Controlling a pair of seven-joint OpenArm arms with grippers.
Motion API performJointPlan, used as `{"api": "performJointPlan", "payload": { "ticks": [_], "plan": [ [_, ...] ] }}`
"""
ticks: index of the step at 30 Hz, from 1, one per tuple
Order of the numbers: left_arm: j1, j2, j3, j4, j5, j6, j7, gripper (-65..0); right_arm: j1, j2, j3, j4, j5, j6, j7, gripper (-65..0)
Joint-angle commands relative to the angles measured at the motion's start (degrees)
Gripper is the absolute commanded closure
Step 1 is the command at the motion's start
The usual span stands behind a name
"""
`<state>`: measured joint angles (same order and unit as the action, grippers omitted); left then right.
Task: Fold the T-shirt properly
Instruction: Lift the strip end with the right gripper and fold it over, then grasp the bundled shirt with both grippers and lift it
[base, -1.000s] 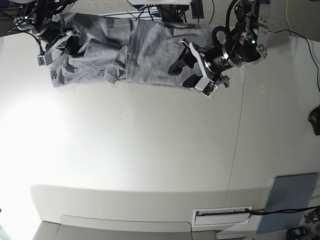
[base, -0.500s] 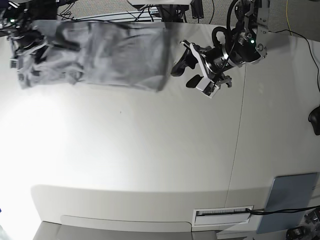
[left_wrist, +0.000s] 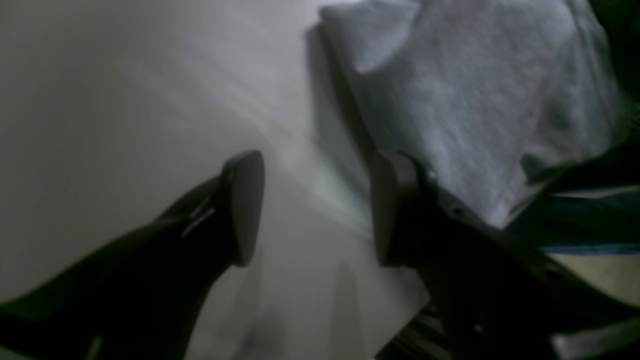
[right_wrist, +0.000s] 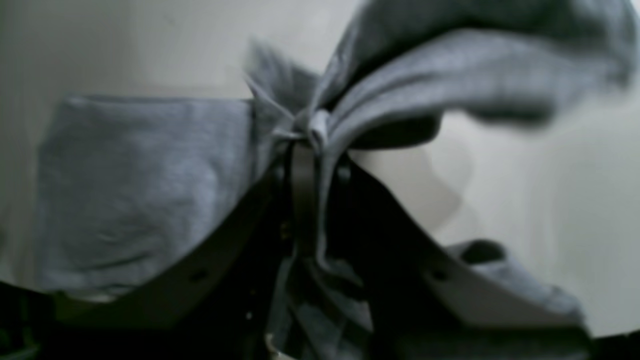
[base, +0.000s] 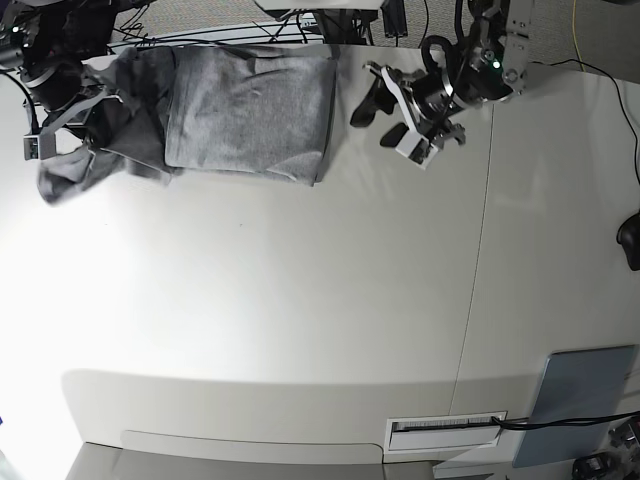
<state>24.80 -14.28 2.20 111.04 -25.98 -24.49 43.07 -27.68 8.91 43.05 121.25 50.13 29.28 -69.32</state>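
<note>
**Right tool gripping the shirt, left tool free beside it**

My right tool (right_wrist: 306, 145) sits at the far corner of the tabletop (base: 300, 300), held well above it, and it is clenched on a bunched fold of the grey T-shirt (base: 240, 110). In the right wrist view the cloth gathers into a knot right at the fingertips, one flap draped to one side and another lifted over the top.

My left tool (base: 385, 108) hangs just beside the shirt's free edge, tilted down toward the tabletop, not touching the cloth. Its fingers (left_wrist: 245, 205) are about half open with bare tabletop between them, released.

From the right tool the shirt stretches along the far edge toward the left tool, a flatter panel on top, crumpled cloth nearer the grip.

Cables (base: 300, 20) run behind both tools. Nothing lies between the left tool and the shirt.
</note>
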Motion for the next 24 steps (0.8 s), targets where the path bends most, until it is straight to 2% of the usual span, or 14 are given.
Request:
{"api": "performJointPlan", "payload": {
  "ticks": [1, 4, 8, 17, 24],
  "plan": [
    [0.4, -0.1, -0.1, 0.1, -0.7, -0.2, -1.2, -34.6, -0.1, -0.2, 0.4, 2.4, 2.0, 0.2, 1.4, 0.0],
    [1.0, 0.1, -0.1, -2.8, -1.5, -2.2, -1.2, -34.6, -0.1, -2.8, -1.3, 6.3, 2.8, 0.2, 1.1, 0.0],
    [1.1, 0.2, 0.2, -6.6, -4.0, -4.2, -1.2, -34.6, -0.1, -5.4, -8.6, 10.6, 1.2, -0.7, 1.5, 0.0],
    [0.9, 0.2, 5.9, -8.1, -3.1, -4.1, -2.2, -34.6, -0.1, -10.3, -34.5, 11.8, -16.5, -6.8, 6.8, 0.0],
    [0.9, 0.2, 7.8, -8.1, -0.6, -3.6, -3.8, -34.6, -0.3, -12.8, -48.7, 11.8, -26.3, -11.0, 7.7, 0.0]
  ]
}}
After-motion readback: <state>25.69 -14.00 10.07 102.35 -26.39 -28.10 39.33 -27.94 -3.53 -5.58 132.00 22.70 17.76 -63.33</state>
